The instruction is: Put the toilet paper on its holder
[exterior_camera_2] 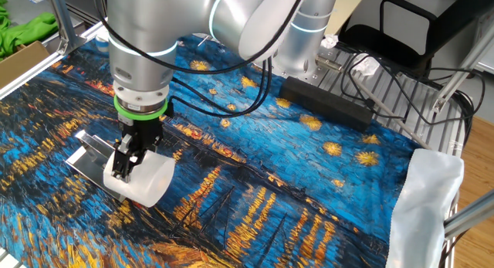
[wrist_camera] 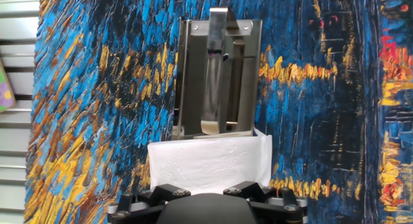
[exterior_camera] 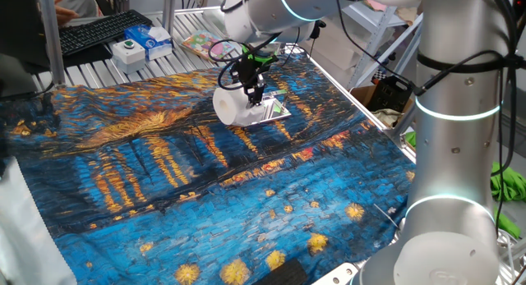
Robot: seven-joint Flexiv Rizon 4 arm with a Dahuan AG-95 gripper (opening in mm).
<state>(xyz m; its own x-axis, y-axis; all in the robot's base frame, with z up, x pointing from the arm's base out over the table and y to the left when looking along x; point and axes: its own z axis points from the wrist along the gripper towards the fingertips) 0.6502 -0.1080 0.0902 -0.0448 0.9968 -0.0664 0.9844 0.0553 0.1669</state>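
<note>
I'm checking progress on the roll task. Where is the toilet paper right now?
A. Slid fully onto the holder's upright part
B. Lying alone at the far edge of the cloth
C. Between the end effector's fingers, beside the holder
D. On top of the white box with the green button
C: the roll sits between the end effector's fingers, with the holder beside it and bare.

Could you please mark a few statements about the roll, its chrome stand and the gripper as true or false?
1. The toilet paper lies between the jaws of the gripper. True.
2. The holder is empty of paper. True; its bar is bare in the hand view.
3. The cloth under everything is plain white. False; it is a blue and yellow painted print.
4. The roll sits far from the holder. False; the roll is right beside it.
</note>
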